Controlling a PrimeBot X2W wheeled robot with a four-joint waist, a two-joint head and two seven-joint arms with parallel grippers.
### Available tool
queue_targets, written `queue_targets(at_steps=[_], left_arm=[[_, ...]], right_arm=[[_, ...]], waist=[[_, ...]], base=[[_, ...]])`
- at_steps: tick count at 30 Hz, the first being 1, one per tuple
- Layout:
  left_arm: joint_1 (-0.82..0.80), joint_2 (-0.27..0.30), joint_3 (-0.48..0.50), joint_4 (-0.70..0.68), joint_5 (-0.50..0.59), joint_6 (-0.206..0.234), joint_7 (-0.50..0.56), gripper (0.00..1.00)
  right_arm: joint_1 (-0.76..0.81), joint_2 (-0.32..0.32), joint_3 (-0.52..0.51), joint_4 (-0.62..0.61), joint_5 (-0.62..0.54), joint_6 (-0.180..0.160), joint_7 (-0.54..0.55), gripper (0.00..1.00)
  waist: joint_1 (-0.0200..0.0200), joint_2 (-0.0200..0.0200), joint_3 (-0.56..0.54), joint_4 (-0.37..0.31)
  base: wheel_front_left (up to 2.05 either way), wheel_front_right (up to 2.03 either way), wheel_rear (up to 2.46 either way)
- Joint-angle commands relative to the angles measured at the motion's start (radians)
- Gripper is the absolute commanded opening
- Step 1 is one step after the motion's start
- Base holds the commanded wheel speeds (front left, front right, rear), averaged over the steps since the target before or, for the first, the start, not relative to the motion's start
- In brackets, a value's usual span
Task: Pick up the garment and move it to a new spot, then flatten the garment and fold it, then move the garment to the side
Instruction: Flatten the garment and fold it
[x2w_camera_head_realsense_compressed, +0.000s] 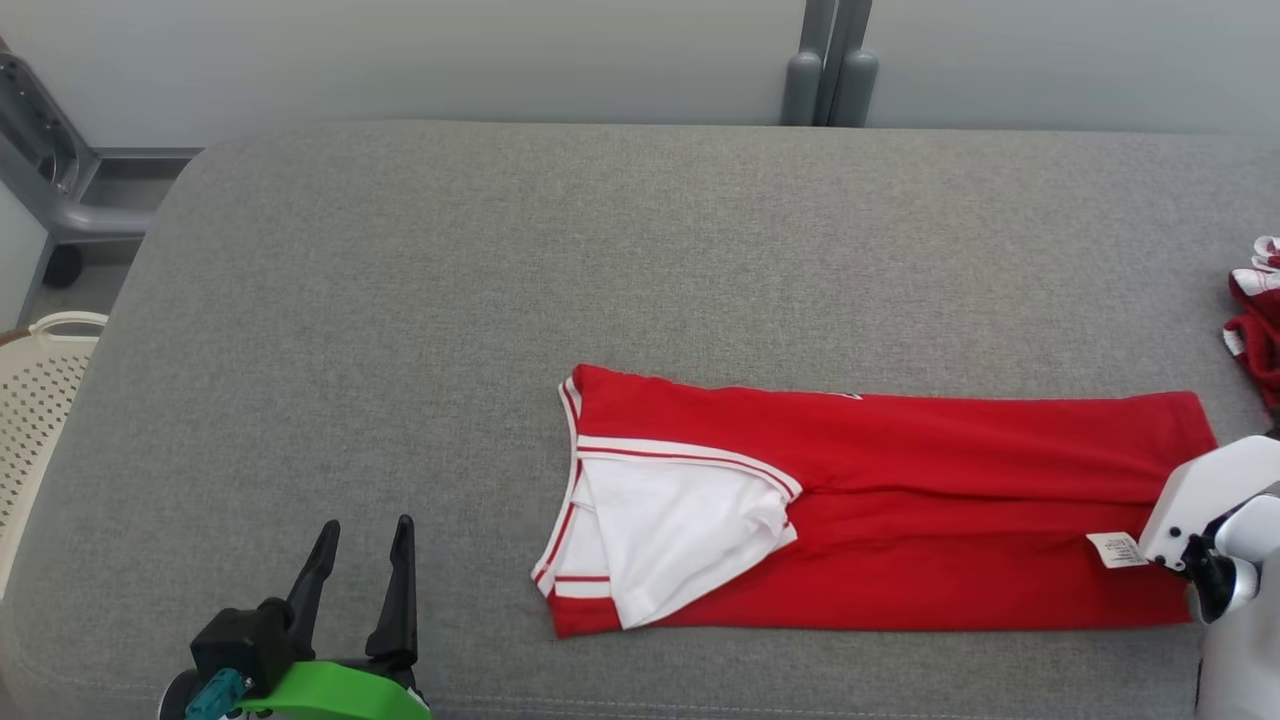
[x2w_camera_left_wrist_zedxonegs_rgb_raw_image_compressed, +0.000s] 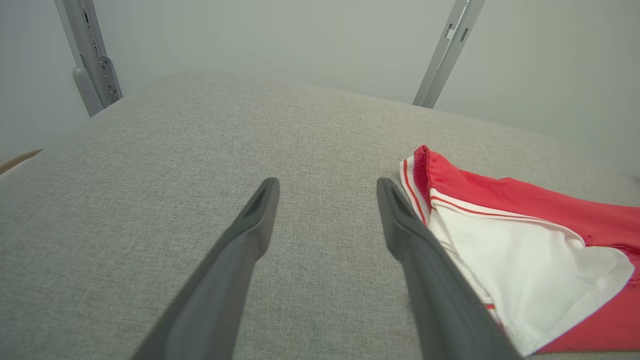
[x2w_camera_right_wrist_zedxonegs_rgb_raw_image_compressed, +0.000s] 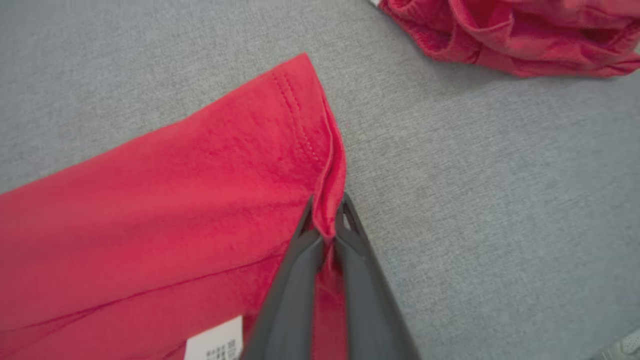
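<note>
Hem of the garment (x2w_camera_right_wrist_zedxonegs_rgb_raw_image_compressed: 175, 210) is clamped in my right fingers (x2w_camera_right_wrist_zedxonegs_rgb_raw_image_compressed: 300, 265); left fingers (x2w_camera_left_wrist_zedxonegs_rgb_raw_image_compressed: 250, 225) spread, empty. Thin pinch may slip under pull.

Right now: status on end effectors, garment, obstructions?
Right end effector shut on the garment at its hem. Left end effector open, off the garment. Another red bundle nearby, not touching.
</note>
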Motion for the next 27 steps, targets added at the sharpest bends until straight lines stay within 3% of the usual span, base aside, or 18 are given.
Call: queue_targets(at_steps=[1, 13, 21, 27], left_arm=[[0.011, -0.001, 0.004, -0.005, 0.001, -0.003, -0.003, 1.0], [0.022, -0.008, -0.001, -0.003, -0.005, -0.003, -0.003, 1.0], [0.017, -0.006, -0.015, 0.004, -0.009, -0.003, -0.003, 1.0], [0.023, 0.001, -0.03, 0.014, -0.017, -0.003, -0.003, 1.0]], right_arm=[[0.017, -0.01, -0.016, -0.027, -0.013, -0.003, 0.006, 0.0], [0.079, -0.008, -0.052, -0.256, -0.038, -0.002, 0.096, 0.0], [0.096, -0.007, 0.093, -0.257, 0.06, -0.002, 0.136, 0.0], [0.08, -0.007, 0.287, -0.201, 0.166, -0.002, 0.144, 0.0]], waist=[[0.0, 0.0, -0.008, -0.008], [0.0, 0.0, -0.035, -0.023], [0.0, 0.0, -0.049, -0.01], [0.0, 0.0, -0.065, 0.012]], base=[[0.0, 0.0, 0.0], [0.0, 0.0, 0.0], [0.0, 0.0, 0.0], [0.0, 0.0, 0.0]])
